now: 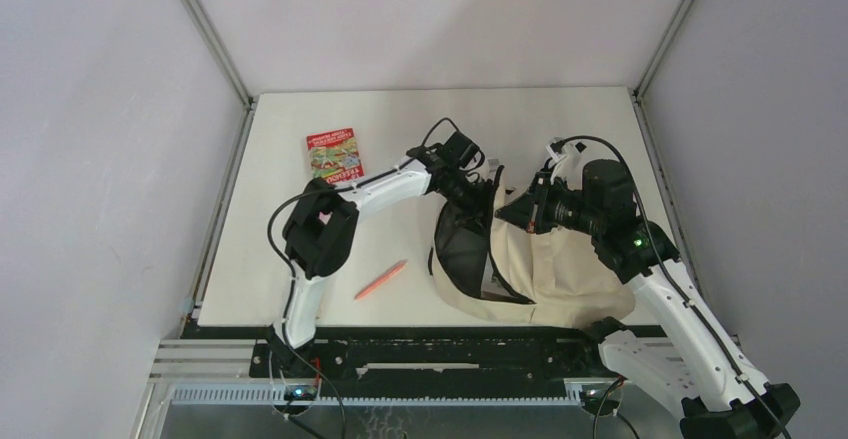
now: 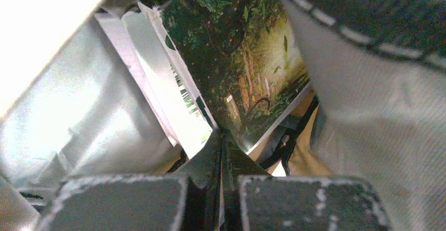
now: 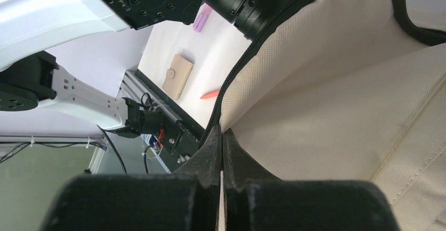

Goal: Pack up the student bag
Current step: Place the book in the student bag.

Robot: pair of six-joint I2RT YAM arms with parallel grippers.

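Observation:
The cream student bag (image 1: 570, 264) lies on its side at the table's front right, its dark-lined mouth facing left. My right gripper (image 1: 508, 211) (image 3: 222, 132) is shut on the bag's cream edge (image 3: 336, 110) beside the black zipper, holding the mouth up. My left gripper (image 1: 478, 202) (image 2: 222, 134) reaches into the mouth with its jaws shut. Its tips meet the lower corner of a book with a forest cover (image 2: 236, 57) inside the bag. Whether they pinch that corner is unclear. White pages (image 2: 163, 89) lie against that book's left side.
A red book (image 1: 335, 154) lies at the back left of the table and an orange-red pen (image 1: 380, 279) (image 3: 209, 94) near the front. The right wrist view also shows a beige wallet-like case (image 3: 177, 76) and a small pink object (image 3: 202, 18) on the table.

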